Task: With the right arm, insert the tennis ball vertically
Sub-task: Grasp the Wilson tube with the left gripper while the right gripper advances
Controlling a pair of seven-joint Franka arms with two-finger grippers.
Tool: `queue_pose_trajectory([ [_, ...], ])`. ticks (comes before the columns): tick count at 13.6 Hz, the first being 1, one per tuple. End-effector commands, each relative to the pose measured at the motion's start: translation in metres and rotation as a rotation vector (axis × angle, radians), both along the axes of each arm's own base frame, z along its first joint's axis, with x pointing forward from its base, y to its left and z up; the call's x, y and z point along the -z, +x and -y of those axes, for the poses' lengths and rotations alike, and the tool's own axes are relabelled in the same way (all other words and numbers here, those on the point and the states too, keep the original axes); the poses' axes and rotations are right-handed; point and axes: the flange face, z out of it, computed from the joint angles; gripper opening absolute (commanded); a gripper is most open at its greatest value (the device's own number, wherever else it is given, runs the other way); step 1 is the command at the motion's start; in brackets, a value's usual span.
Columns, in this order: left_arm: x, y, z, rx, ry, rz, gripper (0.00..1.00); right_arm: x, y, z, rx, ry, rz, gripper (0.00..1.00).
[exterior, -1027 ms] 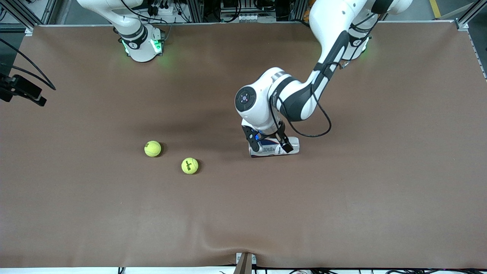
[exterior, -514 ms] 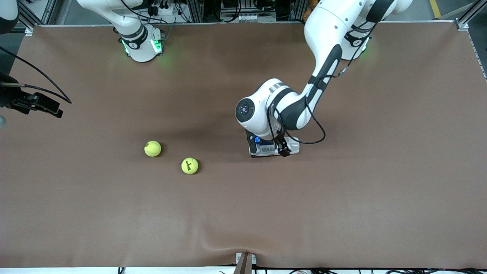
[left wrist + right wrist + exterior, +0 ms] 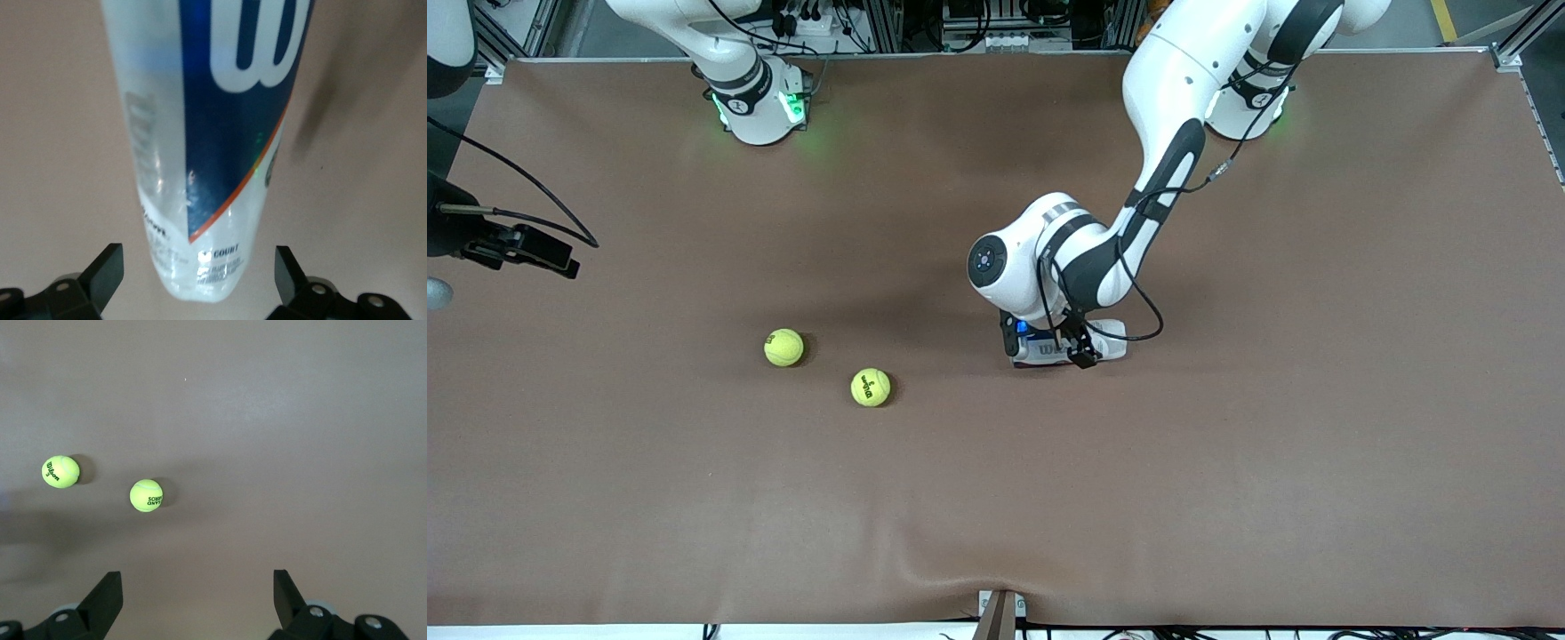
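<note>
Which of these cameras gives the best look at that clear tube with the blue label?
The left wrist view: the tube fills it, showing its clear wall and blue label. In the front view the left end effector covers much of the lying tube. The right wrist view misses it.

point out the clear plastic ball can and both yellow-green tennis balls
Clear plastic ball can (image 3: 200, 133), left wrist view, blue label.
Yellow-green tennis ball nearer the camera (image 3: 871, 388), front view, centre.
Second yellow-green tennis ball (image 3: 783, 348), front view, centre.

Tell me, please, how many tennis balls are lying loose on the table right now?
2. One tennis ball lies toward the right arm's end of the table; the other ball lies beside it, nearer the front camera and closer to the can. The can's inside is not visible, so more may be hidden.
</note>
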Motion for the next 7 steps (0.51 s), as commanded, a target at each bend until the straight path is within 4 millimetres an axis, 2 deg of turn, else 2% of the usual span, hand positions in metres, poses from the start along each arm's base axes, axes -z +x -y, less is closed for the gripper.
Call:
queue_pose_trajectory([
  [1, 0.007, 0.005, 0.002, 0.030, 0.012, 0.009, 1.00, 0.005, 0.000, -0.001, -0.017, 0.007, -0.019, 1.00],
  [4, 0.015, 0.005, 0.002, 0.037, 0.010, 0.005, 1.00, 0.017, 0.003, -0.001, -0.023, 0.008, -0.053, 1.00],
  [7, 0.030, 0.004, -0.003, 0.037, 0.029, -0.010, 1.00, 0.039, 0.008, 0.002, -0.018, 0.006, -0.110, 1.00],
])
